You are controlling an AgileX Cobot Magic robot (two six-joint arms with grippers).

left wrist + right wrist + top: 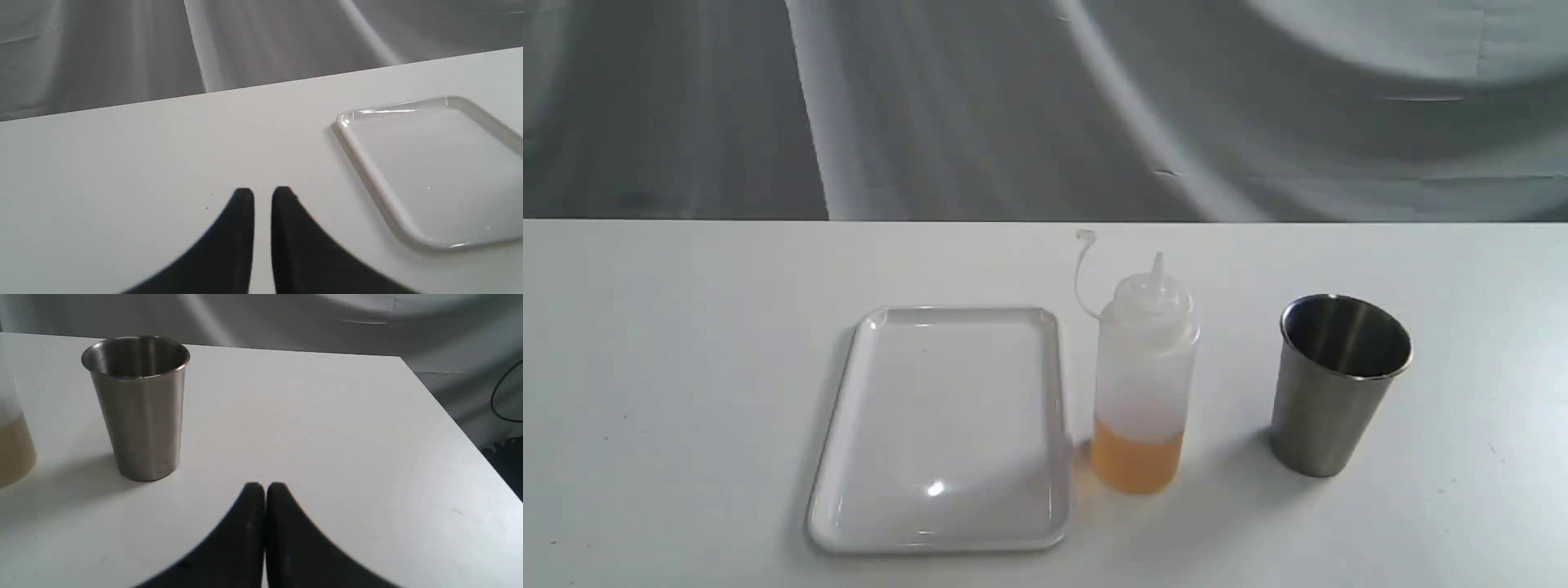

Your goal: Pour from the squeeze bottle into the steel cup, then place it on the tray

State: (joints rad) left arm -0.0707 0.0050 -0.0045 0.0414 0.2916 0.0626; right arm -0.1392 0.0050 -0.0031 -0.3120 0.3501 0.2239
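Right gripper (264, 486): closed, black fingers pressed together, nothing held, well above the table (686, 367).
Left gripper (262, 192): fingers drawn nearly together with a thin slit of tabletop showing between them, nothing held, also well above the table.
Steel cup (139, 416): upright ahead of the right gripper and off its line toward the left arm's side, apart from the fingertips, mouth open upward, dark inside; seen also in the exterior view (1339, 392).
Squeeze bottle (1143, 367): upright on the table, not gripped, to the left of the steel cup as seen from the right gripper, only its edge caught in the right wrist view (12, 449); amber liquid filling the bottom part.
Nozzle (1157, 265): uncapped, pointing up.
Cap strap (1081, 278): curving up and away from the bottle's shoulder toward the tray's side.
Tray (429, 171): flat on the table, ahead of the left gripper and toward the right arm's side, apart from the fingers; nothing on it; just beside the squeeze bottle in the exterior view (947, 408).
In the way: steel cup standing between the right gripper and the squeeze bottle; tray lying between the left gripper and the squeeze bottle.
Backdrop (1013, 106): grey creased cloth behind the far table edge.
Cable (496, 396): thin black loop off the table's side edge, well away from the right gripper.
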